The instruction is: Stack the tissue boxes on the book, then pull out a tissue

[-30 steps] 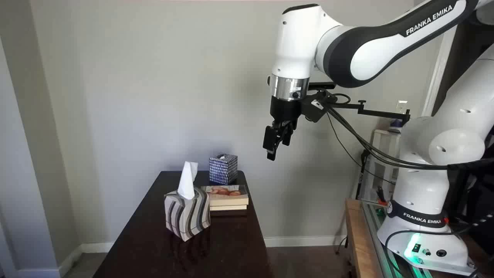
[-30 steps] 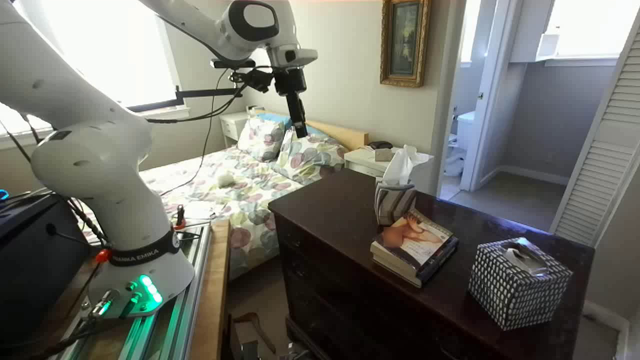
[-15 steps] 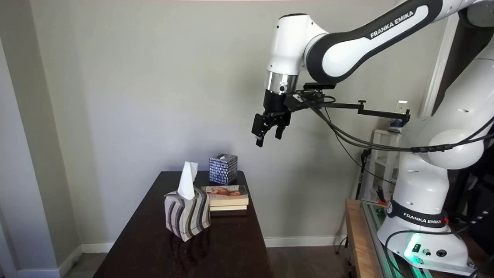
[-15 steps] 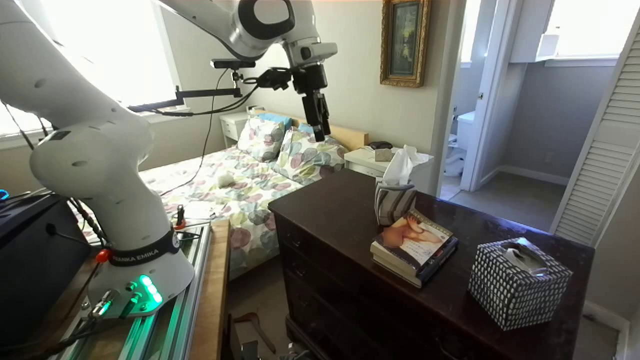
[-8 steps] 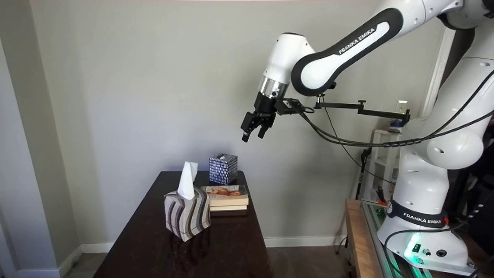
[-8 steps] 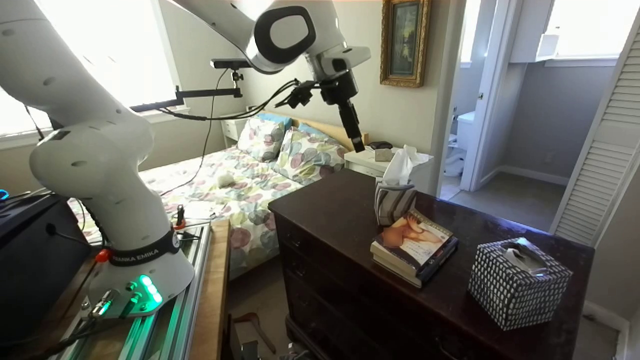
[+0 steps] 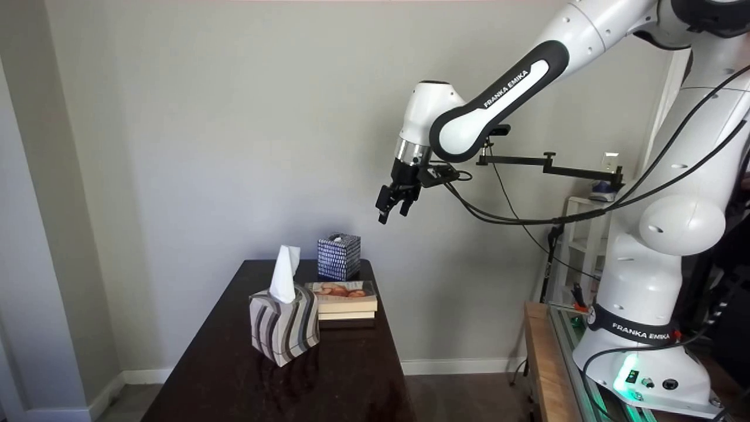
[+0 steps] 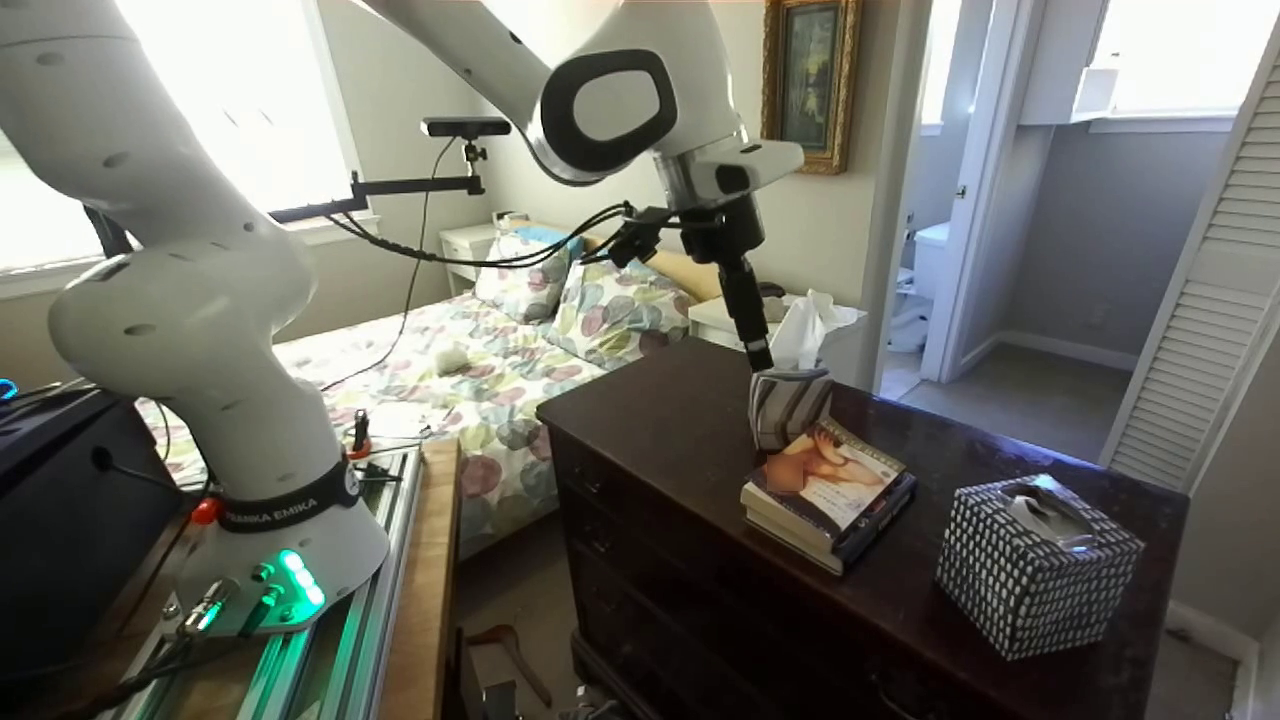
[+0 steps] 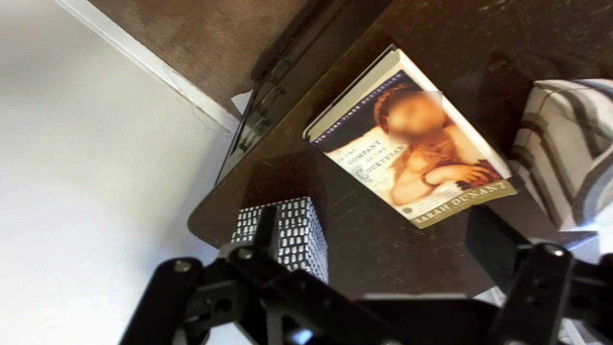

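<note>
The grey-and-white striped tissue box (image 7: pixel 284 328) stands on the dark dresser with a white tissue (image 7: pixel 285 272) sticking up; both show in an exterior view, the box (image 8: pixel 785 410) beside the books. Two stacked books (image 8: pixel 830 490) lie between it and the black-and-white patterned tissue box (image 8: pixel 1040 570), whose tissue sits low in its opening. My gripper (image 7: pixel 393 215) is open and empty, in the air above dresser height. In the wrist view the book (image 9: pixel 392 158) lies beyond the open fingers, the patterned box (image 9: pixel 299 225) is partly behind one finger and the striped box (image 9: pixel 555 143) is at the right edge.
The dresser (image 8: pixel 660 400) has a straight front edge facing the robot's table (image 8: pixel 435 560). A wall (image 7: pixel 193 146) stands behind the patterned box. A camera arm (image 7: pixel 521 160) and cables (image 7: pixel 515 221) are near my forearm. A bed (image 8: pixel 500 400) is beyond.
My arm has reached out and down toward the dresser, moving right and lower in an exterior view, and the gripper has tilted and turned. The boxes and books have not moved.
</note>
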`<move>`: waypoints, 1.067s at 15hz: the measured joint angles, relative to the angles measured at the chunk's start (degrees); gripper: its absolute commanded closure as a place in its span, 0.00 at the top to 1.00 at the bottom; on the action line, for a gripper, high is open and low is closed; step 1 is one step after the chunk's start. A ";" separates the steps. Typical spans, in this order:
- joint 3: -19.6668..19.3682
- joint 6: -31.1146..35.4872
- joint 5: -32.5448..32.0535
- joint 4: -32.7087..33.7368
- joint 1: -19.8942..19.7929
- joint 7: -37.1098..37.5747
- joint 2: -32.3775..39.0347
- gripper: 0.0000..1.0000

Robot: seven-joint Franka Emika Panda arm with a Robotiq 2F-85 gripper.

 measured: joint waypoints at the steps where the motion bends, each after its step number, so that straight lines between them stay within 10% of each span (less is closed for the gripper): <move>1: 0.00 -0.12 -0.83 0.32 -0.82 0.75 0.39 1.00; 16: -4.25 2.29 3.04 5.26 -0.80 -6.13 5.39 1.00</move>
